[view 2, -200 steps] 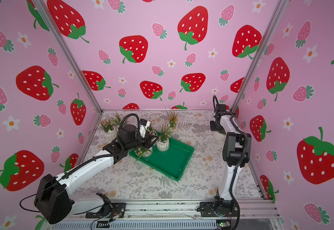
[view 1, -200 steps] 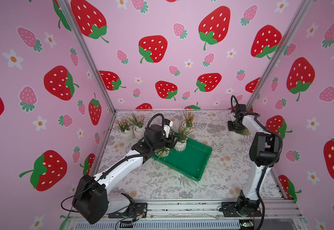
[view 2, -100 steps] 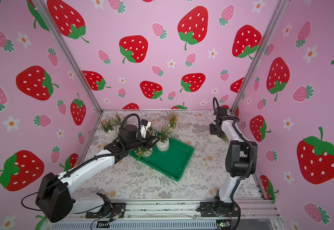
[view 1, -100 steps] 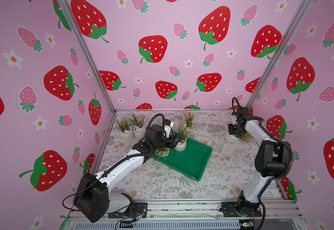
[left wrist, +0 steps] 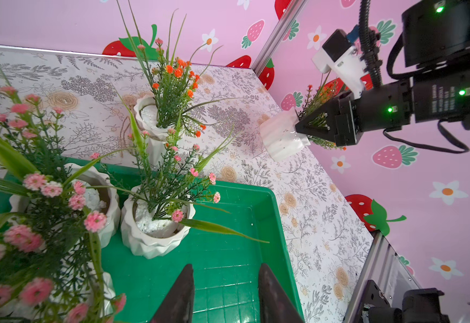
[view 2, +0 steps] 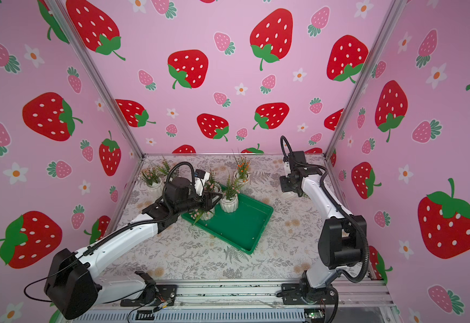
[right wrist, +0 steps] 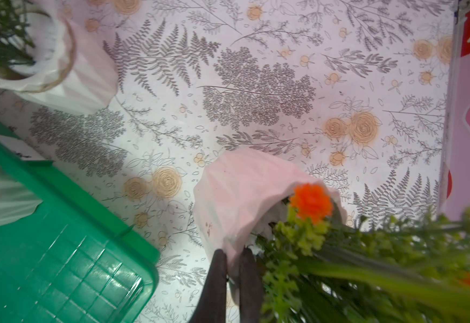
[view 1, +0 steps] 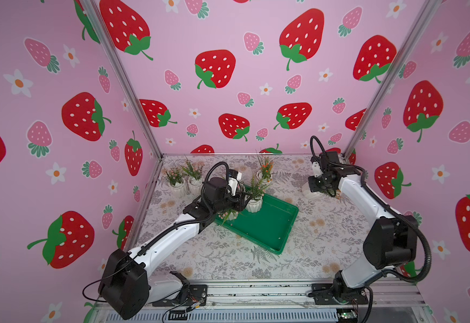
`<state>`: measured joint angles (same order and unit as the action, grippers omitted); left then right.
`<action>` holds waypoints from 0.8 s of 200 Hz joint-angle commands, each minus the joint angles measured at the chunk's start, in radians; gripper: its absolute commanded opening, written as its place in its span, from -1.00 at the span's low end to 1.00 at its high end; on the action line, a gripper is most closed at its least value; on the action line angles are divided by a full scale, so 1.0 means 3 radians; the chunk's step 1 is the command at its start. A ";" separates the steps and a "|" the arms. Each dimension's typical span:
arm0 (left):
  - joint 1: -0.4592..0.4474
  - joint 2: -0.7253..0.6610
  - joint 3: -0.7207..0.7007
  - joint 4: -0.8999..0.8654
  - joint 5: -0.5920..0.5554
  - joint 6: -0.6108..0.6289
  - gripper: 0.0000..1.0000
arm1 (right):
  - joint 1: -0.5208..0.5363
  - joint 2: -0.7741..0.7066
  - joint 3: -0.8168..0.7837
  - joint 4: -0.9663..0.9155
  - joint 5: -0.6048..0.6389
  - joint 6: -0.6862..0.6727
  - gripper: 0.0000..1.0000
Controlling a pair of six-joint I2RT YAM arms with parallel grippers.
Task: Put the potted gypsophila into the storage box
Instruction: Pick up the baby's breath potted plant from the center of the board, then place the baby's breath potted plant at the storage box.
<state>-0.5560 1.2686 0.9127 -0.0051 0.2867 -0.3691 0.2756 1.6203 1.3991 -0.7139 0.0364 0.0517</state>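
Our left gripper (left wrist: 225,296) has its two dark fingers spread, with nothing between them. Under that gap lies the gridded green floor of the storage box (left wrist: 280,223). The left wrist view shows the gap best; in both top views it shows past the arm's black wrist.

Just ahead of those fingertips a pink-flowered pot (left wrist: 155,240) stands upright in the box, with a second pink pot (left wrist: 102,207) just beside it. Further ahead, past the box rim, an orange-flowered pot (left wrist: 148,117) stands on the table (left wrist: 312,201).

Our right gripper (right wrist: 232,279) has its fingers pressed almost together, pinching the rim wall of a tilted pot (right wrist: 242,190). One finger is outside the wall, and the other is inside among the sprigs. Both wrist views show that pinch.

From the left wrist view we see this pot leaning, mouth toward the gripper. We cannot tell whether its base touches the table. It sits outside the box, with bare table between them.

A top view adds two more pots (view 1: 177,188) side by side on the table, to the left of our left gripper.
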 commanded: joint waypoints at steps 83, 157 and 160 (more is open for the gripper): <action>0.0046 -0.0453 -0.0270 -0.0105 -0.0337 -0.0242 -0.19 | 0.0957 -0.0669 -0.0164 -0.0224 -0.0091 -0.0235 -1.00; 0.0124 -0.0698 -0.0350 -0.0456 -0.0406 -0.0359 -0.19 | 0.1488 -0.0924 -0.0522 -0.0170 -0.0262 -0.0486 -1.00; 0.0129 -0.0710 -0.0354 -0.0475 -0.0420 -0.0364 -0.19 | 0.1519 -0.0927 -0.0529 -0.0161 -0.0244 -0.0496 -1.00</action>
<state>-0.5301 1.0897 0.8234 -0.0853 0.1898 -0.4534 0.6788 1.3827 1.2400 -0.7883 -0.0357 -0.0406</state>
